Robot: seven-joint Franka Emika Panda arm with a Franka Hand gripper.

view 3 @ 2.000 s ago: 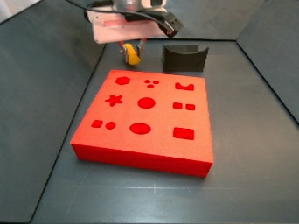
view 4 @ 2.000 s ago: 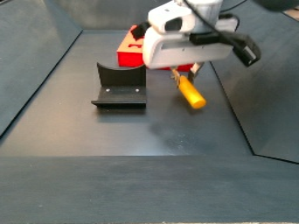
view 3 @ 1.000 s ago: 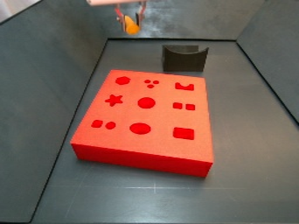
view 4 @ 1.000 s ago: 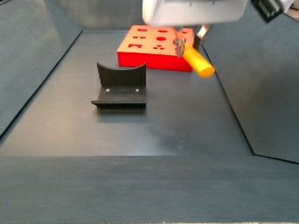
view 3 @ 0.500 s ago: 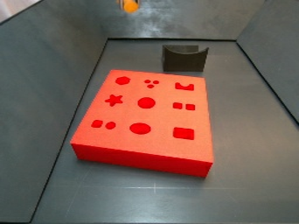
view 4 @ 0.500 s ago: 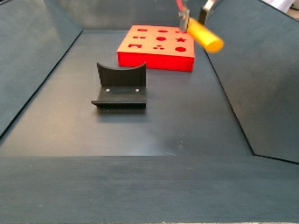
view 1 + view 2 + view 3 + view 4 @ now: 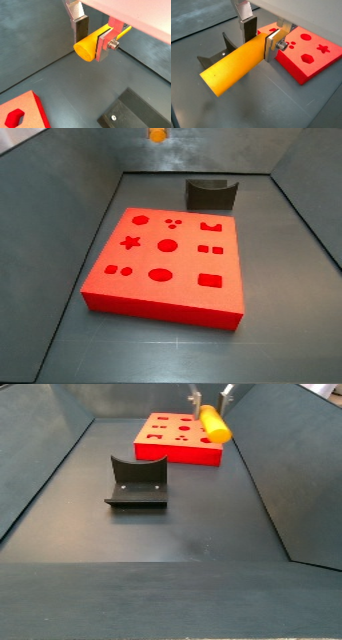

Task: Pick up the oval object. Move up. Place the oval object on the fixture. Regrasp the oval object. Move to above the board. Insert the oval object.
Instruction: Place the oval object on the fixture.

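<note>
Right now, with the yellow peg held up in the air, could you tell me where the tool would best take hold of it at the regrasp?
Probably by its free end. The tool now clamps the yellow peg near one end, leaving most of its length sticking out sideways. Once it rests in the notch of the dark fixture, coming from above across its curved long sides looks safest.

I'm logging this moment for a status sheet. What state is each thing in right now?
hand: shut on the oval object, raised high above the floor.
oval object: clamped between the fingers, off every surface, sticking out well past the pads.
fixture: standing on the floor, its notch holding nothing.
board: lying flat on the floor, none of its visible cut-outs filled.
</note>
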